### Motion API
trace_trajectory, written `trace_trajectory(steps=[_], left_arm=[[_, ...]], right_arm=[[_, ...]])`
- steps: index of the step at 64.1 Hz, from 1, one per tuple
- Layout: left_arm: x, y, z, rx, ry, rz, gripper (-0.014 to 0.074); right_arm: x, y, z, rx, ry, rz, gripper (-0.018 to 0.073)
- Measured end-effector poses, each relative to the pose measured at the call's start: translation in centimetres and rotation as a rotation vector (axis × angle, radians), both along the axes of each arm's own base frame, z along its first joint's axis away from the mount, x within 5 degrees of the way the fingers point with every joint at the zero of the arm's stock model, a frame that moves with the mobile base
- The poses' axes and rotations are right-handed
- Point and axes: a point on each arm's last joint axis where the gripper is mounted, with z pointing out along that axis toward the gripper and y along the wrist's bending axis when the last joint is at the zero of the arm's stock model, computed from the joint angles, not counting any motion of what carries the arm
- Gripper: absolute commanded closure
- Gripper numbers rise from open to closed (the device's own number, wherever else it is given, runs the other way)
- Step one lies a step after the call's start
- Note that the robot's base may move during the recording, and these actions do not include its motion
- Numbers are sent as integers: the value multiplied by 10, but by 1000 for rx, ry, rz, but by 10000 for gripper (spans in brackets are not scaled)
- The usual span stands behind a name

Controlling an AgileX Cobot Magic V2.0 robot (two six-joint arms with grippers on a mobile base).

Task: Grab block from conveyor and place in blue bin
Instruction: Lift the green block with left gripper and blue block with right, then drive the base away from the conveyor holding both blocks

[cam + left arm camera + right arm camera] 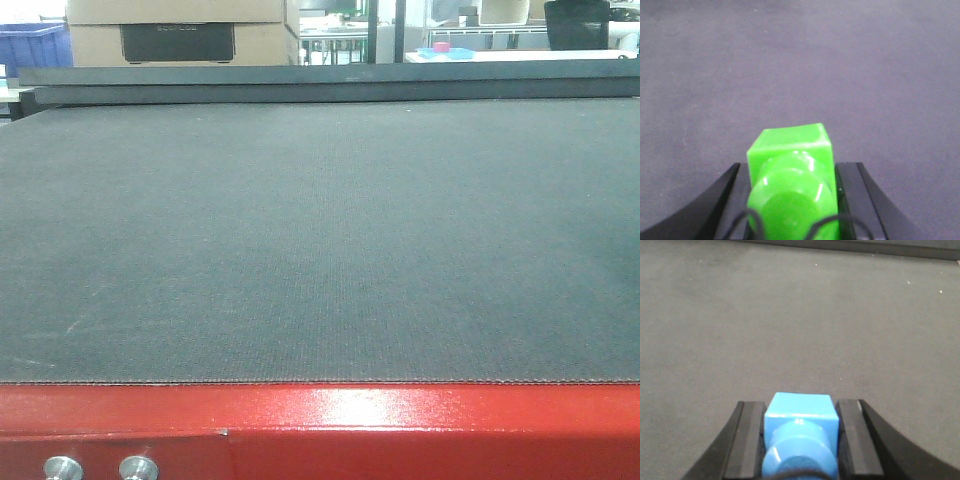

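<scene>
You've got the left gripper (pixel 795 172) clamped on a green block (pixel 790 150) and the right gripper (pixel 801 409) clamped on a blue block (pixel 800 414), both over the conveyor (pixel 320 250) belt, whose red frame (pixel 400 415) runs along its near edge.

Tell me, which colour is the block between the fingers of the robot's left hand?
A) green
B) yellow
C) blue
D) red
A: the left wrist view shows a green block clamped in the left hand; the blue block sits in the right hand.
</scene>
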Motion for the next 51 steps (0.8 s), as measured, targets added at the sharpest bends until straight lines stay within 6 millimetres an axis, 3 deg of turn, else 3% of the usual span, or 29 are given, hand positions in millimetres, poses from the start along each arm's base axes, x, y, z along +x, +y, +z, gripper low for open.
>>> trace_trajectory(steps=[51], left_arm=[[1,0,3,-3,-34,0,707]], right_arm=[[0,0,0,-2,1,1,712]])
